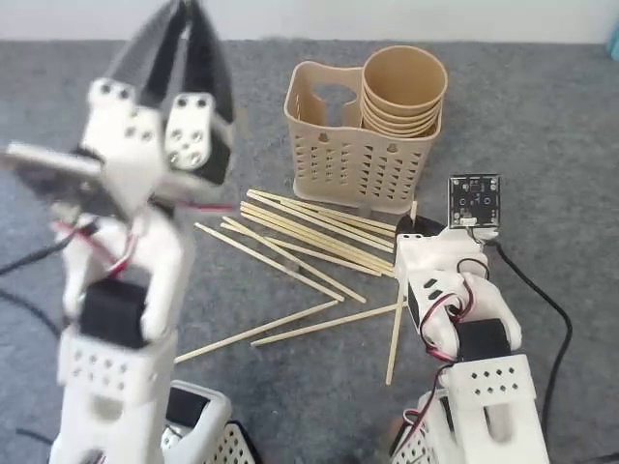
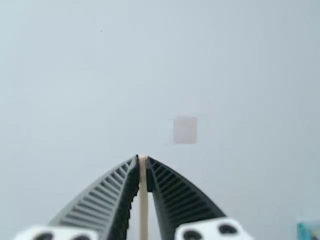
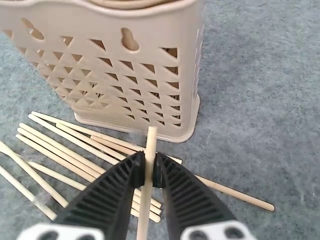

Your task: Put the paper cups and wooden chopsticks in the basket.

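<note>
A beige perforated basket [image 1: 338,159] stands at the back middle, with a stack of paper cups [image 1: 401,87] in its right compartment. Several wooden chopsticks [image 1: 309,237] lie scattered on the grey carpet in front of it. My left gripper [image 1: 189,14] is raised high and points upward; in the left wrist view the left gripper [image 2: 143,160] is shut on a chopstick [image 2: 143,200]. My right gripper [image 3: 148,159] hovers low by the basket's [image 3: 115,65] front right corner, shut on another chopstick [image 3: 149,145] that stands nearly upright. The right gripper [image 1: 412,230] sits just under its wrist camera board.
Loose chopsticks [image 1: 256,332] reach toward the arm bases, and one [image 1: 395,338] lies beside the right arm. Black cables [image 1: 542,290] run along the right. A pale wall with a small square patch [image 2: 185,130] faces the left wrist. Open carpet lies right of the basket.
</note>
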